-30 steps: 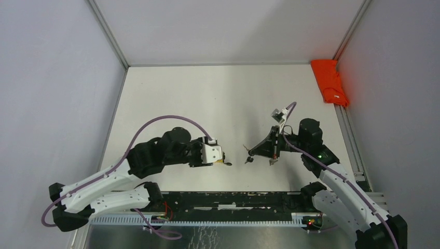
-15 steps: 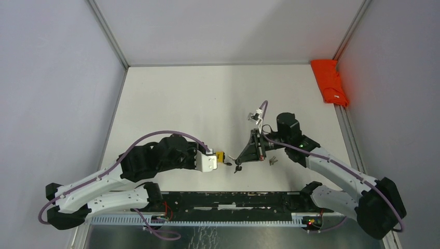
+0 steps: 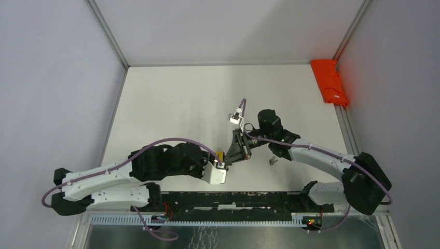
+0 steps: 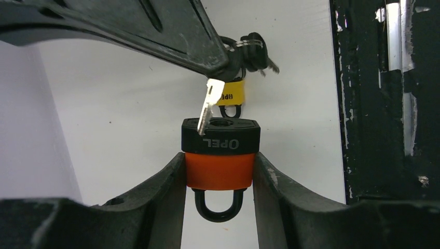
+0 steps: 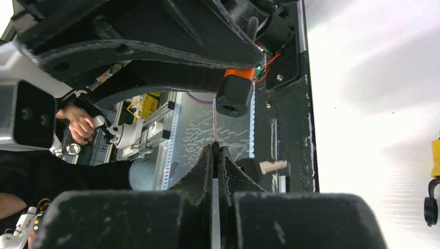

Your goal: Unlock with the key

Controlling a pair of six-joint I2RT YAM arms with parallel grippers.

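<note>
1. Left end effector (image 4: 220,174): the fingers are part-spread and clamp the orange body of the padlock (image 4: 220,155) from both sides, above the near edge of the desk (image 3: 207,98). The black cap faces away from the wrist and the shackle points toward it.
2. Change: one second ago the two end effectors stood well apart. The right arm has swung left and the left arm has drawn toward the near edge, so they now meet. Judgement: the approach is complete and insertion is the step in hand.
3. Right end effector (image 5: 215,151): the fingers are pressed together, pinching the key (image 4: 207,110) at its head. The blade points at the cap. A yellow padlock lies on the desk below.
4. Key to padlock: the tilted tip overlaps the left part of the cap. It appears to sit just beside the keyway rather than in it, but the view does not settle this.
5. Far right corner: a red cloth (image 3: 329,83) lies well apart from the work.
</note>
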